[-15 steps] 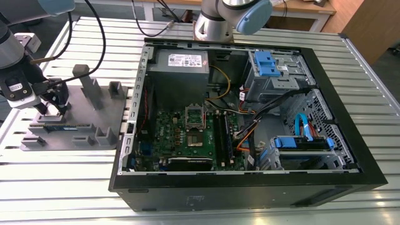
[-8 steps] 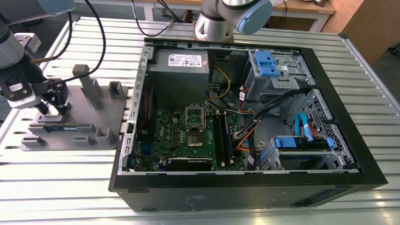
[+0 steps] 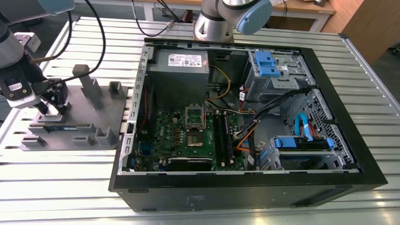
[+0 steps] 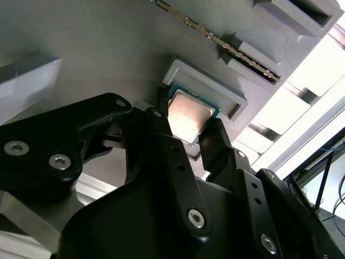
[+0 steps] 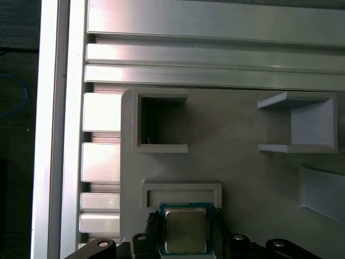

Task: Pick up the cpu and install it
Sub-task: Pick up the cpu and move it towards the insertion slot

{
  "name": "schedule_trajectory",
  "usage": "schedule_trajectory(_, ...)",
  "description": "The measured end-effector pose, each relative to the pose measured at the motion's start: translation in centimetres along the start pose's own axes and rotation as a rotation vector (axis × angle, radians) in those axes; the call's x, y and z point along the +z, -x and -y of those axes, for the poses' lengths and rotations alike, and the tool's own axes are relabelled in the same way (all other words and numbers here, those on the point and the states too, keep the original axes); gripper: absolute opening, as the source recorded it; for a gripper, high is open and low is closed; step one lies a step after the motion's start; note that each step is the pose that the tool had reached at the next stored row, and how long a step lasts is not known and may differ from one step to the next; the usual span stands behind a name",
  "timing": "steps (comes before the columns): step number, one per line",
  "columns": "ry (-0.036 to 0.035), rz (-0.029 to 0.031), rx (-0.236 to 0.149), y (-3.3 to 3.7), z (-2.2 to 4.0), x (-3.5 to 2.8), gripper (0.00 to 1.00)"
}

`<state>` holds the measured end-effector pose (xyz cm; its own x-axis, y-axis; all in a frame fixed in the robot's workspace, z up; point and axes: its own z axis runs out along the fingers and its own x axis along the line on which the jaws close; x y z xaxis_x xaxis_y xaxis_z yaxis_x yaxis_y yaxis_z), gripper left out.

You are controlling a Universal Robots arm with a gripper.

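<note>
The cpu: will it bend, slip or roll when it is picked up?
Probably stiff: the cpu is a flat square with a metal top. Likely slippery, as that top shines. It should not roll, lying flat in its grey holder.

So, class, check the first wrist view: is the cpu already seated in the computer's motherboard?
No, the cpu lies on the grey tray by its raised frame, with the hand right at it.
</note>
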<state>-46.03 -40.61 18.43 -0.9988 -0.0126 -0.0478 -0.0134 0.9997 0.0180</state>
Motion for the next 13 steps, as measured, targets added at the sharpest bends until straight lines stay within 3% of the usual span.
schedule_trajectory(13, -0.0001, -0.0001, 0.000, 0.01, 0.00, -0.29, 0.47)
